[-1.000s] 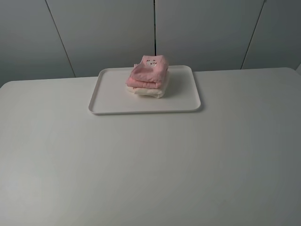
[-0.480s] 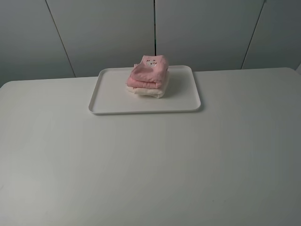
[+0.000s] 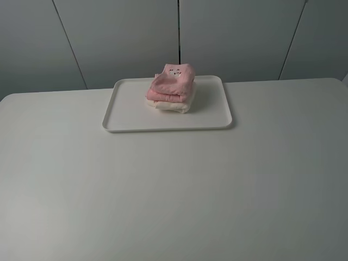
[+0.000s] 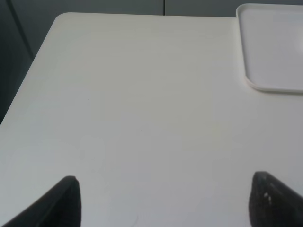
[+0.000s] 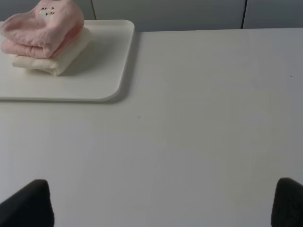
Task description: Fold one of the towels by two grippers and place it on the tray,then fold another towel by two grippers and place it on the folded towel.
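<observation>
The white tray [image 3: 133, 111] sits at the far middle of the table. On it lies the folded cream towel [image 3: 176, 106], and the folded pink towel [image 3: 171, 84] rests on top of it. The right wrist view shows the same stack: pink towel [image 5: 42, 28] over cream towel [image 5: 52, 59] on the tray [image 5: 94, 71]. Neither arm appears in the exterior high view. My left gripper [image 4: 163, 201] hangs open over bare table, with a corner of the tray [image 4: 270, 52] ahead. My right gripper [image 5: 163, 203] is open too, well back from the tray, holding nothing.
The white table [image 3: 174, 185] spreads wide in front of the tray. Grey wall panels [image 3: 119, 38] stand behind its far edge. The table's edge and a dark gap [image 4: 19, 52] show in the left wrist view.
</observation>
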`<state>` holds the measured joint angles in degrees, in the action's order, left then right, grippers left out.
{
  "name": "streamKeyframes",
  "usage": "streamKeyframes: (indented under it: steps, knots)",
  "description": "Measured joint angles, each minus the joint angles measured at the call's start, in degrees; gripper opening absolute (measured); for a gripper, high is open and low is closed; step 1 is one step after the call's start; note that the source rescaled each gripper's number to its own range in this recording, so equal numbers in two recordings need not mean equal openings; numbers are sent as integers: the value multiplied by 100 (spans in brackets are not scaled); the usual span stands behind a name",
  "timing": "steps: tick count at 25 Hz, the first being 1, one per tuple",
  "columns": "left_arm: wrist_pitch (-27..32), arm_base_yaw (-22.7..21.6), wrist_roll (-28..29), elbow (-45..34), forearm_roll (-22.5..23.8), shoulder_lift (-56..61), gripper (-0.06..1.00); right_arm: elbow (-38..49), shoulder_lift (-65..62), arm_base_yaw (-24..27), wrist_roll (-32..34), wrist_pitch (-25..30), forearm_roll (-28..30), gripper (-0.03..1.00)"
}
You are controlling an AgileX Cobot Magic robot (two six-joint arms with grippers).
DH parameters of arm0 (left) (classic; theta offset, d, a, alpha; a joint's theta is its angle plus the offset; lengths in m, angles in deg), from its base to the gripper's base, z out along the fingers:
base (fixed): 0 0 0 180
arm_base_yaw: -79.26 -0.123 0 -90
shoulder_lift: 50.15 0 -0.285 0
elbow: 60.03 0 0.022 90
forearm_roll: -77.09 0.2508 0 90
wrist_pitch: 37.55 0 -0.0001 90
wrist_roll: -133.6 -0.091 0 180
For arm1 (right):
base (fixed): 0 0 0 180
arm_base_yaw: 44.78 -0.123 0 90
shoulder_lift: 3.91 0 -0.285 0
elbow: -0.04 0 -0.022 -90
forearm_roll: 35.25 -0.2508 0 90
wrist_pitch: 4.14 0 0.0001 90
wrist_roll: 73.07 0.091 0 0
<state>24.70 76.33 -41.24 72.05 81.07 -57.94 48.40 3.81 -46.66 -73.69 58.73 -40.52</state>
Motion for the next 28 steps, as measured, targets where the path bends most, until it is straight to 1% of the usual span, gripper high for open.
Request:
streamKeyframes:
  steps: [5, 28]
  knots:
    - [0, 80, -43, 0, 0, 0, 92, 0, 0, 0, 0, 0, 0, 100]
    - [0, 80, -63, 0, 0, 0, 92, 0, 0, 0, 0, 0, 0, 100]
